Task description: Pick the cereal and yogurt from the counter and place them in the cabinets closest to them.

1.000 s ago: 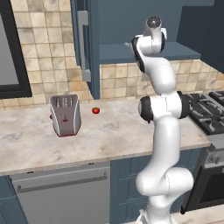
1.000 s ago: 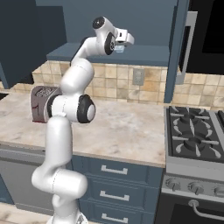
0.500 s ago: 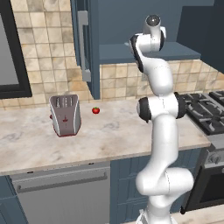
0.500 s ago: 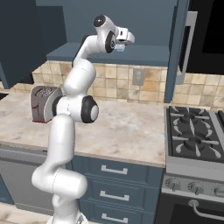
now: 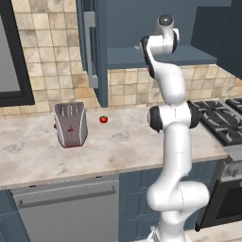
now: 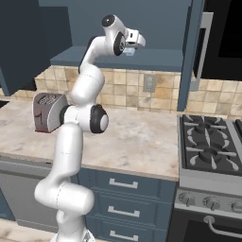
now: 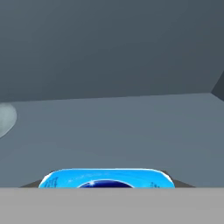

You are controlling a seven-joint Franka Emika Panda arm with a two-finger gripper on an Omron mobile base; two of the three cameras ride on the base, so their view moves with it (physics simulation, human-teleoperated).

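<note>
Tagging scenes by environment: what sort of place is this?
A rendered home kitchen, it seems: marbled counter with a toaster, a gas stove, blue wall cabinets over a tiled backsplash.

Yogurt cup up at the open wall cabinet, over the shelf.
Small light-blue and white yogurt cup (image 7: 105, 178), bright blue rim, sits between the jaws just above the blue cabinet shelf (image 6: 160, 59); dark blue-grey wall cabinets (image 5: 156, 21), door open. Beige marbled stone tabletop (image 5: 123, 142) below. In the right base view the cup (image 6: 129, 51) is a tiny pale speck.
</note>
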